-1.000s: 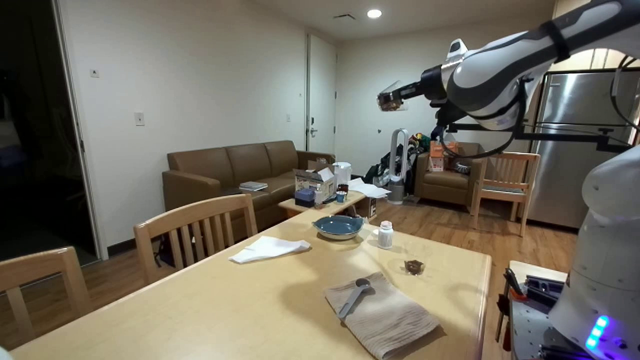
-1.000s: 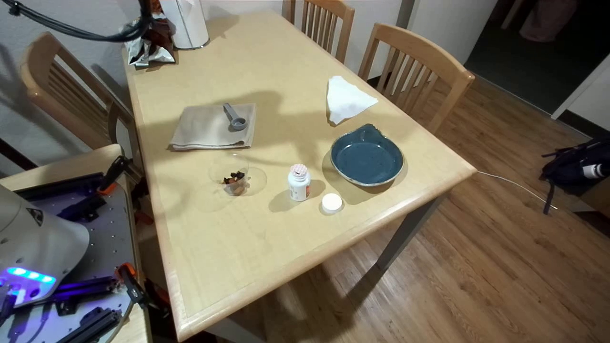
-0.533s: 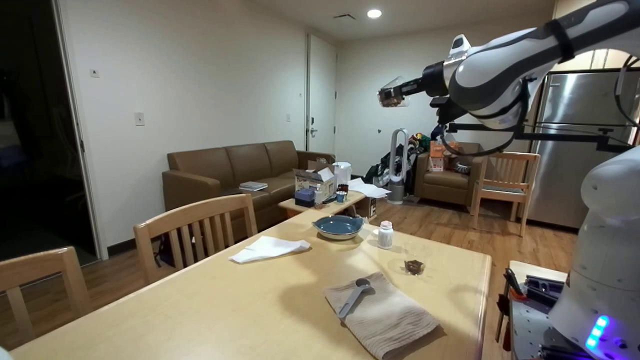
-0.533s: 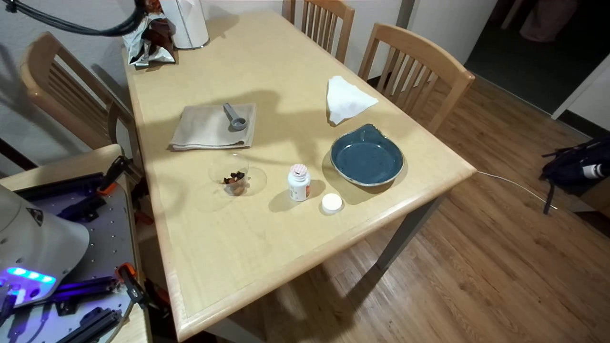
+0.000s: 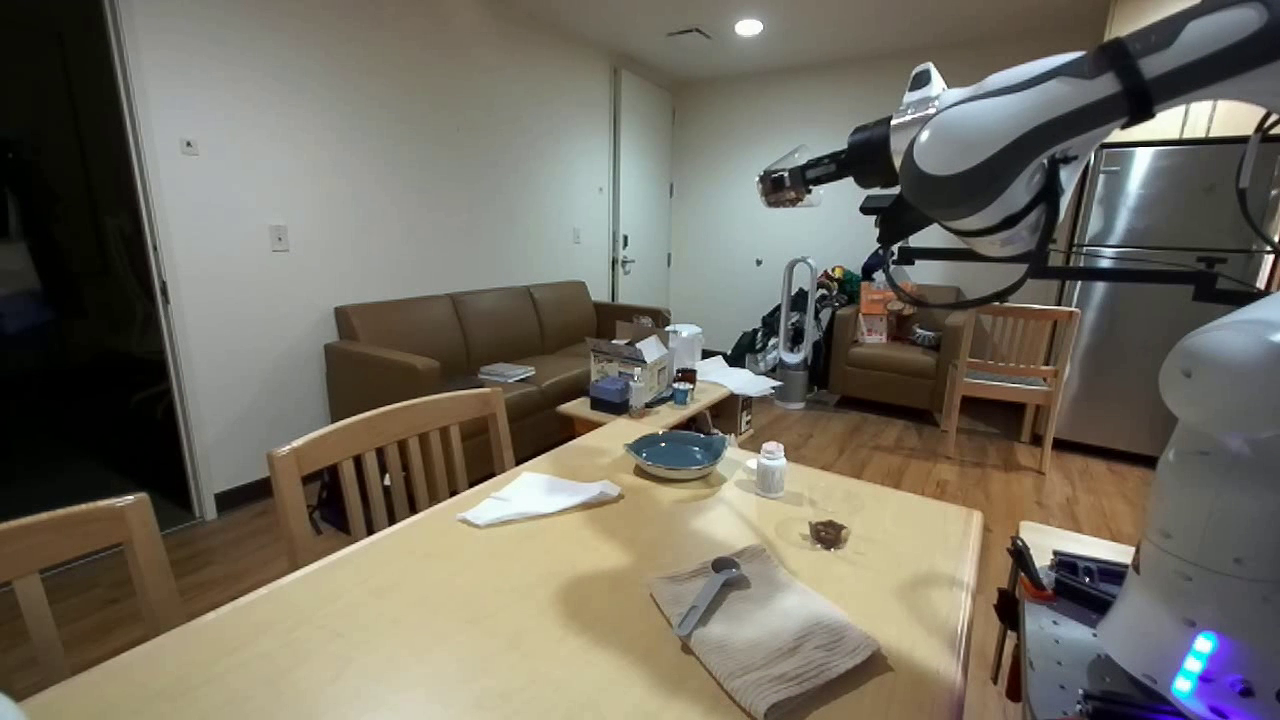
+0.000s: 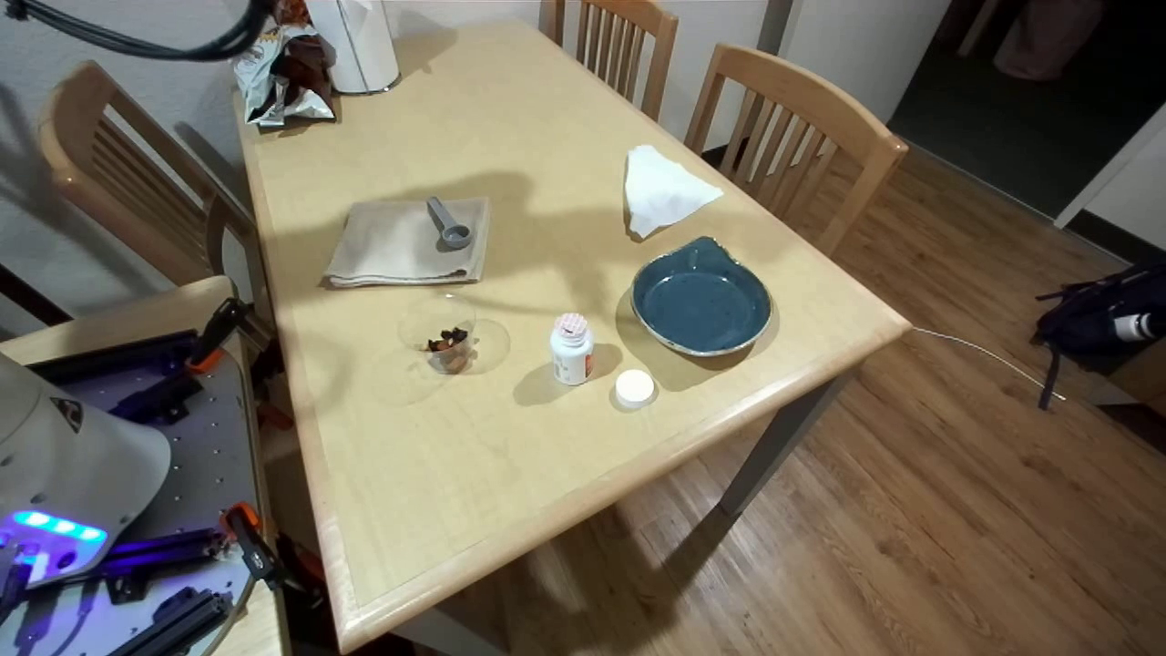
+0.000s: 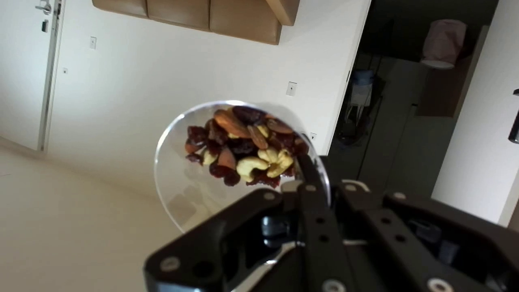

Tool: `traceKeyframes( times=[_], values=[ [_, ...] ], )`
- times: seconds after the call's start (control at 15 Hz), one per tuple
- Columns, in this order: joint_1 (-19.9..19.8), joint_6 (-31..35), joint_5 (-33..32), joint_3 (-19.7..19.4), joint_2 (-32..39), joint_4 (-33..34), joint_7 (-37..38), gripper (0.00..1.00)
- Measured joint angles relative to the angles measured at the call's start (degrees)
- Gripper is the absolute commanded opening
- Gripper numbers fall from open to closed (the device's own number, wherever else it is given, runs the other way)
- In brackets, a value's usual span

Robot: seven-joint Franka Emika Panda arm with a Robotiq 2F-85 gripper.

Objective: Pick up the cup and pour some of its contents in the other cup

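A clear cup (image 7: pixel 174 172) of nuts and dried fruit (image 7: pixel 247 156) is held high in the air, lying tilted well over on its side. My gripper (image 7: pixel 326 182) is shut on its wall, one finger inside the rim and the other outside. In an exterior view the gripper (image 5: pixel 796 183) and held cup (image 5: pixel 803 160) are up at the right, far above the table. The other cup (image 6: pixel 448 355), also clear with some nuts in it, stands on the table in both exterior views. The contents inside the held cup stay gathered in the wrist view.
On the table (image 6: pixel 437 492) are a white bottle (image 6: pixel 572 351), its white cap (image 6: pixel 635 389), a blue dish (image 6: pixel 701 301), a white napkin (image 6: pixel 668 189) and a folded cloth (image 6: pixel 401 241) bearing a grey scoop (image 6: pixel 451 228). A paper roll and a snack bag (image 6: pixel 290 82) stand at the far end.
My gripper has risen slightly with the cup still in its grip. Everything on the table has stayed where it was.
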State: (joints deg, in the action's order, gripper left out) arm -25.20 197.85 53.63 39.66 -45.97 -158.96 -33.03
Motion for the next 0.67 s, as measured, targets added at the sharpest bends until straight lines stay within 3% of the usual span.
traceKeyframes(
  times=[0.67],
  values=[
    [-2.3, 0.0, -0.4, 2.3, -1.8, 0.0, 0.3, 0.05]
  ],
)
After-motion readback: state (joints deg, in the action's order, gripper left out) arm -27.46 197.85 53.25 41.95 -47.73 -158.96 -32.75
